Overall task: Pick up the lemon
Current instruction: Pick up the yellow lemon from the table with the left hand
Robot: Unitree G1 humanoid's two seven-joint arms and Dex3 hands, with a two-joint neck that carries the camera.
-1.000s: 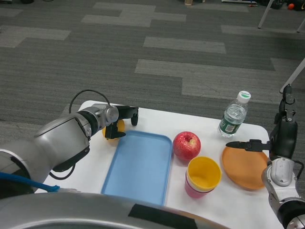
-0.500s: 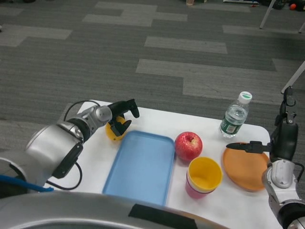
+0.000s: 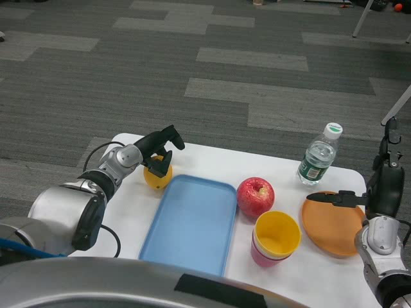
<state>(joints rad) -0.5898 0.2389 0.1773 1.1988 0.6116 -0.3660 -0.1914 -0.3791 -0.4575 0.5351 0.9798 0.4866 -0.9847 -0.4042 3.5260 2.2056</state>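
Grey carpet floor [image 3: 257, 58] in lighter and darker patches behind a white bench [image 3: 212, 192]. Landmark: blue tray [image 3: 191, 224], lying long-side front to back, left of bench middle.

Lemon [image 3: 156, 176] sits on the bench just off the tray's far left corner, close to the tray rim but whether touching cannot be told. It lies not far from the bench's far edge, with a strip of white between. Much of the lemon is covered by fingers, so long axis and which way its tip points cannot be told; only a rounded yellow lower part shows.

Left hand [image 3: 159, 149] comes in from the left of the tray, silver forearm low over the bench's left part. Its black fingers [image 3: 160, 165] are open, the upper ones reaching out past the far side of the lemon, the thumb over its top and touching; lemon looks to rest on the bench. Black cable loops by the wrist.

Right of the tray: red apple [image 3: 255, 196] just beside its right rim, yellow cup [image 3: 276, 235] stacked in a pink one nearer the front, orange plate [image 3: 331, 224] further right, water bottle [image 3: 318, 156] upright at the far right edge.

Right hand [image 3: 337, 198] hovers over the plate's far rim, thumb stretched flat toward the tray, other fingers pointing to the far side, holding nothing.

Open bench left of the tray and along its far side.
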